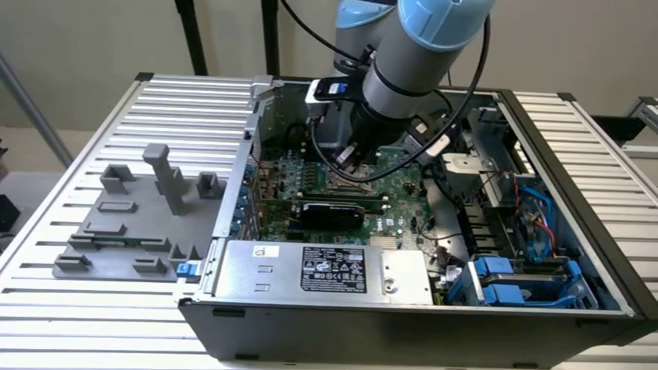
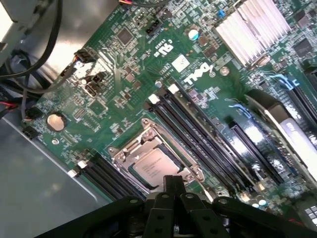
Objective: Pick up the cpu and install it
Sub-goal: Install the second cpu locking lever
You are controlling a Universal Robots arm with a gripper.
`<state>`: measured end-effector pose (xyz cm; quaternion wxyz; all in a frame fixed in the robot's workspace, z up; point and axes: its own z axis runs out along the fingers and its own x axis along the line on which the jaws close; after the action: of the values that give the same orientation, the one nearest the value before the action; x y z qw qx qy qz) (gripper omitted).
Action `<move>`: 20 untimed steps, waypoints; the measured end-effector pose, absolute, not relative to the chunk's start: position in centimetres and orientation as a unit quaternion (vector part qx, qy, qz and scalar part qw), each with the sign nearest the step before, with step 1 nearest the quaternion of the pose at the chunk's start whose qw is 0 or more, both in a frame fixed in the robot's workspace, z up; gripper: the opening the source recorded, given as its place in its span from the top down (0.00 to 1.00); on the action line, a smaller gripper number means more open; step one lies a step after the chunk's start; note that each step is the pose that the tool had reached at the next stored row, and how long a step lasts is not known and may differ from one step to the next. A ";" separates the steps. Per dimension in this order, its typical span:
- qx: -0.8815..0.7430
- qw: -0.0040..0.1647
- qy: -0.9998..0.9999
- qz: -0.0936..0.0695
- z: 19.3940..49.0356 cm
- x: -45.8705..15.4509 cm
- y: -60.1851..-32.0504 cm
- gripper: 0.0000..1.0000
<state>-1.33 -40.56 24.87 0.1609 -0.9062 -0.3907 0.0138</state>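
- The claw [image 2: 173, 186] is seen in the wrist view with its two black fingers [image 2: 168, 184] pressed together, no gap being visible between them.
- Nothing is pinched between the fingers; their tips are held just above the near edge of the socket frame [image 2: 130, 148], and whether contact is made with it cannot be told.
- The cpu [image 2: 154, 166] is found lying flat inside the socket frame on the green motherboard [image 2: 124, 89], its pale silver top facing up and partly covered by the fingertips.
- The socket is flanked by black memory slots [image 2: 208, 144] on one side and a shorter bank of black slots [image 2: 106, 173] on the other.
- A finned silver heatsink [image 2: 252, 27] is seen on the board, well apart from the socket.
- In the exterior view the arm [image 1: 411, 69] is reached down into the open computer case [image 1: 575, 177], the claw [image 1: 347, 158] being lowered over the middle of the board.
- A grey fixture plate [image 1: 129, 223] with upright blocks is placed on the slatted table [image 1: 62, 308], at the exterior view's left of the case.
- A silver power supply [image 1: 329, 270] is mounted along the near side of the case.
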 end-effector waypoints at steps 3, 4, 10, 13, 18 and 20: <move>-0.906 0.160 -0.391 0.014 24.9 -2.1 -41.0 0.89; -0.906 0.160 -0.391 0.014 24.9 -2.4 -41.1 0.89; -0.907 0.158 -0.391 0.015 24.8 -3.9 -41.5 0.89; -0.907 0.158 -0.391 0.015 24.4 -4.2 -41.5 0.89; -0.907 0.157 -0.391 0.016 23.6 -4.6 -41.5 0.89; -0.907 0.157 -0.391 0.016 23.2 -4.7 -41.5 0.89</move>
<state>-4.69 -41.48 23.22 0.1568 -0.9070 -0.3906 0.0156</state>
